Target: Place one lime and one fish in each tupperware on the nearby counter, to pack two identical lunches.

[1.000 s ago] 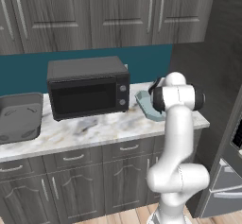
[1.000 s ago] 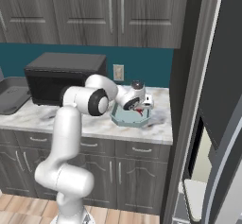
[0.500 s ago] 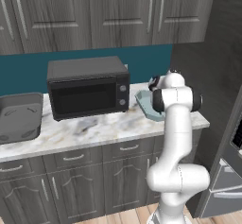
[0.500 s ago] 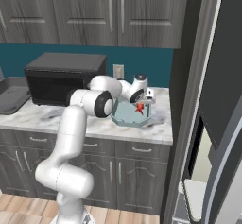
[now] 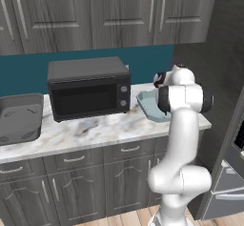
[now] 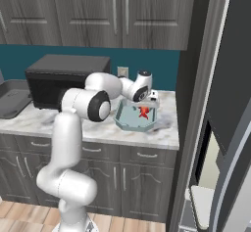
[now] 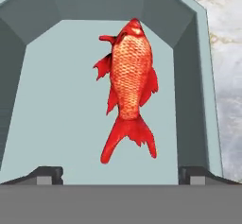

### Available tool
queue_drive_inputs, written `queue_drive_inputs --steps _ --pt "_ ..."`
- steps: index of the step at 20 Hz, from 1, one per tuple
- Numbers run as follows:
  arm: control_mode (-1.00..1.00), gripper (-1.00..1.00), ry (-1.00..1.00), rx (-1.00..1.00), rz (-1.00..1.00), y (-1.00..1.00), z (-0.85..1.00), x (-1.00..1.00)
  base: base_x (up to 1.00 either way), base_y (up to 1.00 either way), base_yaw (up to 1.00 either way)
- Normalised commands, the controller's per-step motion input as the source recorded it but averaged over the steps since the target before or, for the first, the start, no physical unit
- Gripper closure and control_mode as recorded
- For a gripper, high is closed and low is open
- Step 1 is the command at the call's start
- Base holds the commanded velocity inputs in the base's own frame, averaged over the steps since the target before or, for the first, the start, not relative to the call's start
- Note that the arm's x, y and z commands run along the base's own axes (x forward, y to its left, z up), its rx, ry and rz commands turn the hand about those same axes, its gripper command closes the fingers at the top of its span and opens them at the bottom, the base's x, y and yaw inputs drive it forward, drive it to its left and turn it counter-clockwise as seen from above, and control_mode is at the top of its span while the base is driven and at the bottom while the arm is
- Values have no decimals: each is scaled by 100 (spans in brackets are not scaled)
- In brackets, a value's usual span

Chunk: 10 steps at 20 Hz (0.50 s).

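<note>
Landmark: the pale teal tupperware point(image 6: 138, 117), octagonal, shallow, on the marble counter point(image 6: 166, 130).

Red-orange fish point(image 7: 127, 84) lies flat on the floor of the teal tupperware. In the hand view it runs lengthwise, head toward the far wall, tail fin toward the camera, roughly centred and a little nearer the right-hand wall. From the right base view the fish point(image 6: 144, 112) shows as a small red spot inside the teal tupperware, under the hand.

Gripper point(image 7: 122, 176): the two dark fingertips point(image 7: 45, 175) sit far apart at the bottom of the hand view, one on each side of the fish's tail. Jaws spread wide, nothing between them. Neither tip touches the fish. The hand hangs directly over the teal tupperware, pointing down into it; in the right base view the gripper point(image 6: 147, 104) is just above the rim on the backsplash side.

In the left base view the arm's white elbow covers most of the teal tupperware point(image 5: 149, 104); only its left edge shows, so contents cannot be read from there.

Black microwave point(image 5: 89, 87) stands on the counter to the left of the teal tupperware, near but apart. Further left, well apart from the teal one, sits the dark grey tupperware point(image 5: 19, 118), rectangular; its floor looks bare, though the angle is poor.

Dark wood-grain cabinets point(image 5: 95, 13) hang above the teal tupperware.
</note>
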Motion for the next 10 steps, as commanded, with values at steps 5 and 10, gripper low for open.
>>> queue_drive_inputs --steps 5,10 --pt "-100 -100 0 0 -1 7 71 -100 0 0 0" --pt "-100 -100 0 0 0 37 84 -100 0 0 0"
